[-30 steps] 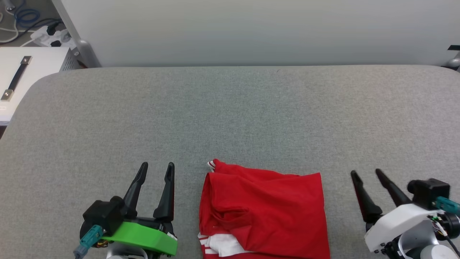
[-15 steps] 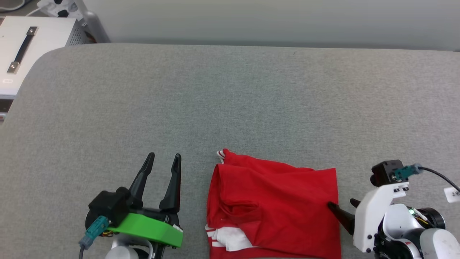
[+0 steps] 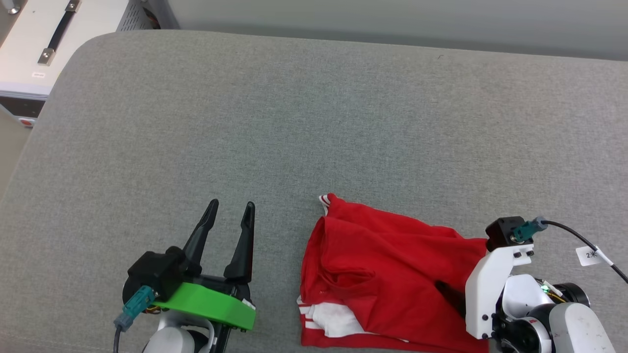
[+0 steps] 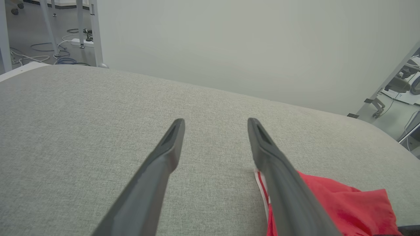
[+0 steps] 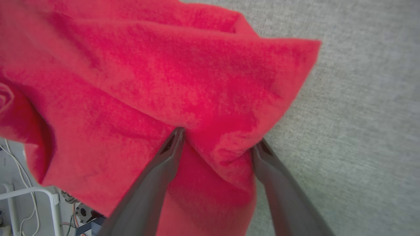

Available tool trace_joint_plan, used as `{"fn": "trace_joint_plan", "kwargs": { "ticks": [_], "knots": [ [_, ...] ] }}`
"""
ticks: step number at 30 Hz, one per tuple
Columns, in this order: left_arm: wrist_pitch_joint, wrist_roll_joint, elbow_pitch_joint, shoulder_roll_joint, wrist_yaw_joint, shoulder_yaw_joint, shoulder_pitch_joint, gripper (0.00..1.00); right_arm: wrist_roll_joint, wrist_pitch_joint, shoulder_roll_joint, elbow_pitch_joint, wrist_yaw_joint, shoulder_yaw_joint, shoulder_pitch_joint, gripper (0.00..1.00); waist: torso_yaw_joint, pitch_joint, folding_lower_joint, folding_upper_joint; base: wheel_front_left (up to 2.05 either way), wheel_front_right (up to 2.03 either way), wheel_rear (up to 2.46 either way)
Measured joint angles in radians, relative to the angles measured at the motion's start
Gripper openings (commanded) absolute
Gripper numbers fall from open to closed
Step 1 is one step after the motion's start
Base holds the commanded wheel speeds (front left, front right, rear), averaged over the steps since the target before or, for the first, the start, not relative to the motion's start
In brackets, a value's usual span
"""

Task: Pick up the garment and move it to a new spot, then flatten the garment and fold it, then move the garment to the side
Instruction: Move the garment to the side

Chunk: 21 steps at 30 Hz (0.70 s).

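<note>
The garment [image 3: 382, 274], a red jersey with a white striped sleeve end at its near left, lies crumpled on the grey padded table [image 3: 294, 122] near the front edge. My right gripper [image 5: 219, 136] points into its right edge. The jaws stand open, and a raised fold of red cloth [image 5: 197, 82] bunches between and over the fingertips. One dark finger [image 3: 447, 293] shows on the cloth in the head view. My left gripper [image 3: 232, 203] hangs open and empty above the table left of the garment [image 4: 344, 206], a short way apart from it.
A white case with a black handle [image 3: 59, 29] stands beyond the table's rounded far-left corner. A pale partition wall [image 3: 392, 14] runs behind the table. A tagged cable [image 3: 588, 255] trails from the right wrist. Bare grey table stretches beyond the garment.
The head camera has turned, shifting the whole picture. My right gripper swung from pointing up beside the garment to pushing into its right edge, which now bunches up. The left gripper stays put.
</note>
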Motion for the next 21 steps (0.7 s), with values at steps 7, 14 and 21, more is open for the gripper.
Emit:
{"fn": "trace_joint_plan", "kwargs": {
  "ticks": [7,14,21],
  "knots": [
    [0.000,-0.001,0.001,0.000,0.000,0.002,-0.003,1.00,0.000,-0.072,-0.026,0.056,0.000,0.060,-0.030,0.00,-0.007,0.006,0.0000,0.0000,0.00,0.00,0.00],
    [0.000,-0.010,-0.001,0.009,0.000,0.003,-0.003,1.00,-0.001,-0.117,-0.133,0.026,0.001,0.165,-0.070,0.00,-0.057,-0.003,0.0000,0.0000,0.00,0.00,0.00],
    [0.000,-0.010,-0.021,0.022,0.000,-0.017,-0.008,1.00,-0.005,-0.140,-0.371,-0.022,0.001,0.261,-0.145,0.00,-0.152,0.002,0.0000,0.0000,0.00,0.00,0.00]
  ]
}}
